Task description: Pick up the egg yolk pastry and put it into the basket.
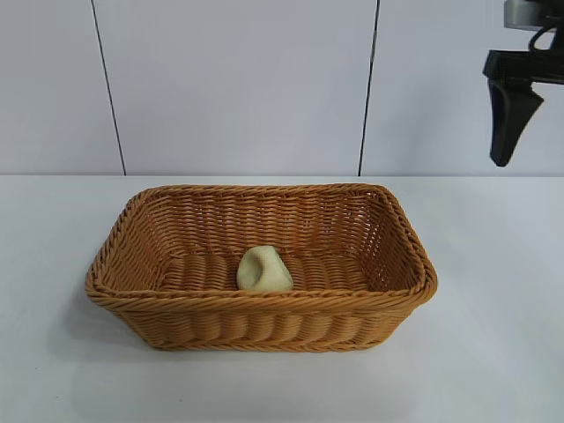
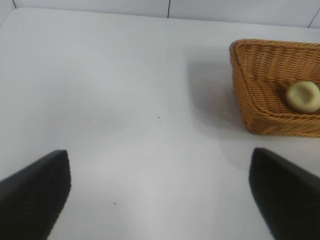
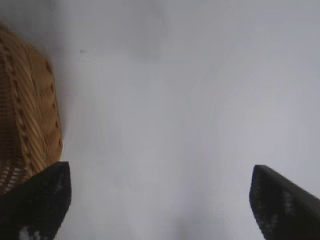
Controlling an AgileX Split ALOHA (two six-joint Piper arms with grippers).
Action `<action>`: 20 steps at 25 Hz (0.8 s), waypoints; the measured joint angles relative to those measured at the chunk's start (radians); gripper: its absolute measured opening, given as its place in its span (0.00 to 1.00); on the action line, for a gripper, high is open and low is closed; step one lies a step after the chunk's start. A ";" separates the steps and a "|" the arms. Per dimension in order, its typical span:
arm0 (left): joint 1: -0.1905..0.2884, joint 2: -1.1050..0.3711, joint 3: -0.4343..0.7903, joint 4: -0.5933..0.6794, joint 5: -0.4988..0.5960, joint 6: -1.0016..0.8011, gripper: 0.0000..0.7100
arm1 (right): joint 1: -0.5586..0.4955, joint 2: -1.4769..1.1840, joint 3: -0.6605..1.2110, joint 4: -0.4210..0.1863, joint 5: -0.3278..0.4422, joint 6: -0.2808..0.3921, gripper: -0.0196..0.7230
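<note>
The left gripper (image 2: 160, 200) hangs over bare white table (image 2: 125, 100), fingers spread wide, beside the basket (image 1: 264, 330). The egg yolk pastry (image 1: 263, 270) lies inside the woven basket, on its floor near the front wall. The right gripper (image 3: 160, 200) hovers high to the basket's right, fingers apart, empty.

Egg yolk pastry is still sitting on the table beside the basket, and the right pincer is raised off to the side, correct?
Not quite. The egg yolk pastry lies inside the basket, on its floor, as the exterior view shows. The right pincer is indeed raised off to the side.
</note>
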 joint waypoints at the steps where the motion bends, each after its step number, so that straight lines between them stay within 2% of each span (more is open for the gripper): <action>1: 0.000 0.000 0.000 0.000 0.000 0.000 0.98 | 0.000 -0.062 0.055 0.000 0.000 -0.007 0.96; 3: 0.000 0.000 0.000 0.000 0.000 0.000 0.98 | 0.000 -0.175 0.154 0.000 -0.014 -0.026 0.96; 11: 0.000 0.000 0.000 0.000 0.000 0.000 0.98 | 0.000 -0.671 0.471 -0.001 -0.159 -0.079 0.96; 20: 0.000 0.000 0.000 0.000 0.000 0.000 0.98 | 0.000 -1.090 0.500 0.000 -0.180 -0.079 0.96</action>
